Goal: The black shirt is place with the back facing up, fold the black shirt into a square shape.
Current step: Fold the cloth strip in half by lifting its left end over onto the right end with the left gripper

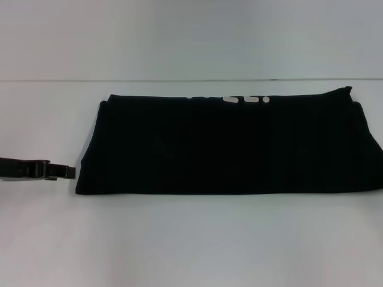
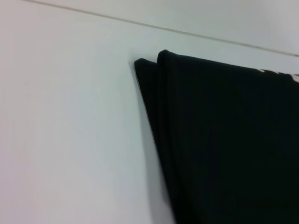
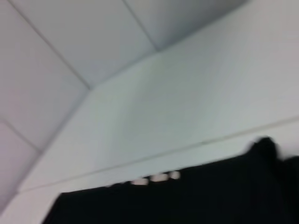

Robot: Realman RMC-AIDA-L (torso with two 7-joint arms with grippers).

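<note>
The black shirt [image 1: 227, 146] lies on the white table folded into a long wide band, with a strip of white print [image 1: 244, 99] peeking out along its far edge. My left gripper [image 1: 67, 172] reaches in low from the left edge of the head view, its tip just short of the shirt's near left corner. The left wrist view shows the shirt's layered left end [image 2: 224, 140]. In the right wrist view the shirt's far edge [image 3: 187, 200] and the white print [image 3: 156, 178] appear. My right gripper is out of view.
The white table [image 1: 179, 239] spreads in front of and to the left of the shirt. Its far edge meets a pale wall [image 1: 191, 36] behind the shirt. The shirt's right end reaches the head view's right border.
</note>
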